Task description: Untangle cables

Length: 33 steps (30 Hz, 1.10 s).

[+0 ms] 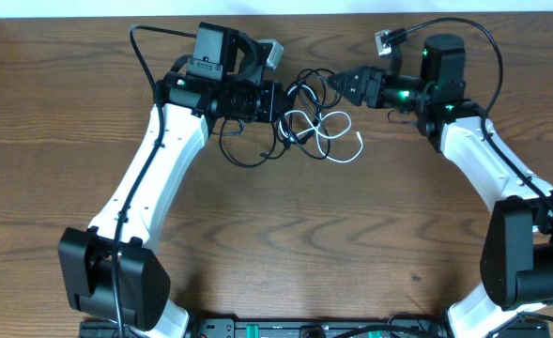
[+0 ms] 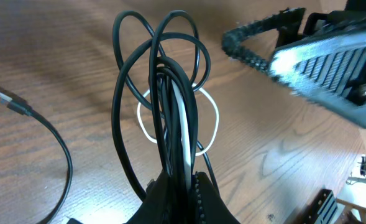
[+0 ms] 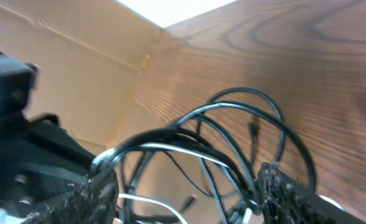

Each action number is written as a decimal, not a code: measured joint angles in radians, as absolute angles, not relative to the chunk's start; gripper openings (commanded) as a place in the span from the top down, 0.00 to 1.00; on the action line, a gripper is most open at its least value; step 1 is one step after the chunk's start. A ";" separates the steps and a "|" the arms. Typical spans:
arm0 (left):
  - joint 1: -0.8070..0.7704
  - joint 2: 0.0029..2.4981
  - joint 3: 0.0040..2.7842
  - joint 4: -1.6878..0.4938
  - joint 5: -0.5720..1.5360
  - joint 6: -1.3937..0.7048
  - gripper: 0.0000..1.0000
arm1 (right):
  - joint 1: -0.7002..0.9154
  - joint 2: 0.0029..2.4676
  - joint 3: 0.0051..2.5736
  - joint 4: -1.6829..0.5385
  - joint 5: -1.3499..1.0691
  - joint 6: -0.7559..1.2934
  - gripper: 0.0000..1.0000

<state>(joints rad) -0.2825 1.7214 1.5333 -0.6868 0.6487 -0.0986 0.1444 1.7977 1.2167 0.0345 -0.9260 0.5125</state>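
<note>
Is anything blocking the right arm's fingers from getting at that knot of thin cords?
Nothing visible does. The right gripper, fingers open, is at the tangle, with loops of the thin black cable and the thin white cable between them. The left gripper clamps both cables from the opposite side.

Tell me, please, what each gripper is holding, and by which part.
The left gripper clamps the black cable and white cable together by bunched mid-length strands, not a plug. The right gripper stands open around loops, holding nothing.
</note>
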 measured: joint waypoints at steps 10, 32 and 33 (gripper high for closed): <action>-0.278 1.721 1.533 -0.703 0.753 -0.078 0.92 | 0.184 1.798 1.217 -0.077 -0.690 0.267 0.22; -0.251 1.721 1.534 -1.011 0.911 0.084 0.93 | 0.073 1.798 1.217 -0.252 -0.065 0.306 0.33; -0.239 1.721 1.534 -1.020 0.914 0.096 0.93 | 0.041 1.798 1.217 -0.270 -0.052 0.317 0.34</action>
<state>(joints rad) -0.2394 1.7214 1.5337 -1.0203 0.9138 0.0956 0.0406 1.7977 1.2167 -0.2699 -0.0525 0.3172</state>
